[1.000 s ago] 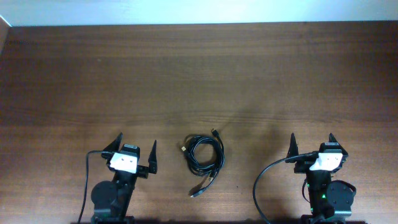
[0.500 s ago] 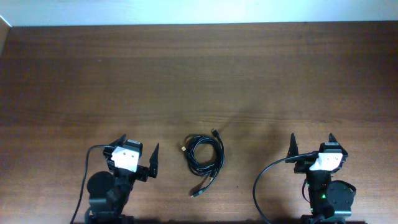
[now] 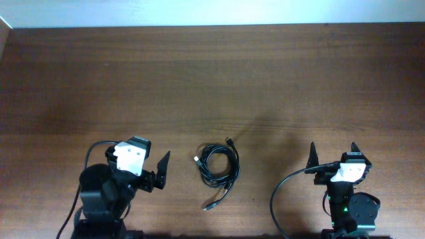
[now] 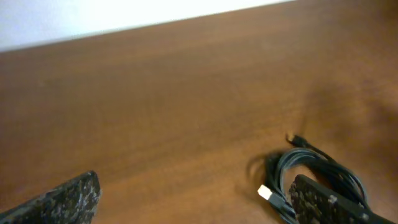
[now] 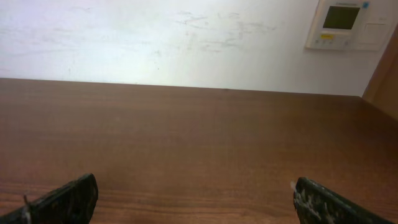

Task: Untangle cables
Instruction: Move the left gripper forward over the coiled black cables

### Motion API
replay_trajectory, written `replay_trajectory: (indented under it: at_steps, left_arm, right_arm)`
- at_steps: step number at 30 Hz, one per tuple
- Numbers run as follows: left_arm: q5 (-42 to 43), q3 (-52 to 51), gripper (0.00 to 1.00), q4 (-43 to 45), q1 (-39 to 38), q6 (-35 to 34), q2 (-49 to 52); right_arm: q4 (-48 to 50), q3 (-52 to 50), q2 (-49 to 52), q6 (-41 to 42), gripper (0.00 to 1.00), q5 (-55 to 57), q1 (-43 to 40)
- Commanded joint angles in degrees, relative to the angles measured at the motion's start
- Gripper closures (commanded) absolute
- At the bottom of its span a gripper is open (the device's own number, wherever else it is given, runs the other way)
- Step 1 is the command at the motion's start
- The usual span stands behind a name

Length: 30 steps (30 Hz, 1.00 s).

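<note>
the cables (image 3: 219, 167) lie coiled on the table (image 3: 212, 79) toward its six o'clock edge. the left gripper (image 3: 145, 159) sits at their nine o'clock and the right gripper (image 3: 333, 149) at three o'clock. both have jaws wide apart, touching nothing.

Wooden table (image 3: 212, 79) meets white wall (image 5: 155, 37) bearing, perhaps, a thermostat panel (image 5: 348, 23).
</note>
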Motion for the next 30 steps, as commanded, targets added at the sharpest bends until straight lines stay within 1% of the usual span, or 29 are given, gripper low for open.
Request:
replay_trajectory:
  at_steps: [1, 6, 10, 11, 12, 14, 17, 19, 23, 26, 30]
  left_arm:
    - [2.4, 4.6, 0.01, -2.8, 0.3, 0.7, 5.0]
    - [2.4, 8.2, 0.01, -4.9, 0.3, 0.7, 12.0]
    - [2.6, 13.8, 0.01, -9.3, 0.1, 0.8, 18.6]
    - [2.6, 16.5, 0.01, -11.6, -0.2, 1.0, 21.1]
    - [3.6, 19.8, 0.01, -14.3, -1.0, 3.2, 24.2]
    - [5.2, 23.1, 0.01, -17.3, -2.6, 5.4, 27.3]
    - [5.3, 27.5, 0.01, -21.4, -5.7, 6.7, 31.4]
    - [4.2, 29.9, 0.01, -23.3, -9.5, 9.1, 33.9]
    - [0.2, 31.1, 0.01, -23.4, -16.4, 9.4, 37.2]
    - [0.4, 31.1, 0.01, -22.9, -20.0, 10.6, 39.2]
    - [0.4, 31.3, 0.01, -19.0, -24.0, 11.4, 41.7]
  right_arm:
    - [-0.4, -0.3, -0.6, 0.1, 0.01, 0.3, -0.3]
    - [-0.4, -0.3, -0.6, 0.1, 0.01, 0.3, -0.3]
    - [-0.4, -0.3, -0.6, 0.1, 0.01, 0.3, -0.3]
    - [-0.4, -0.3, -0.6, 0.1, 0.01, 0.3, -0.3]
    - [-0.4, -0.3, -0.6, 0.1, 0.01, 0.3, -0.3]
    - [-0.4, -0.3, -0.6, 0.1, 0.01, 0.3, -0.3]
    - [-0.4, -0.3, -0.6, 0.1, 0.01, 0.3, -0.3]
    - [-0.4, -0.3, -0.6, 0.1, 0.01, 0.3, -0.3]
    - [-0.4, -0.3, -0.6, 0.1, 0.01, 0.3, -0.3]
    - [-0.4, -0.3, -0.6, 0.1, 0.01, 0.3, -0.3]
    - [-0.4, -0.3, -0.6, 0.1, 0.01, 0.3, -0.3]
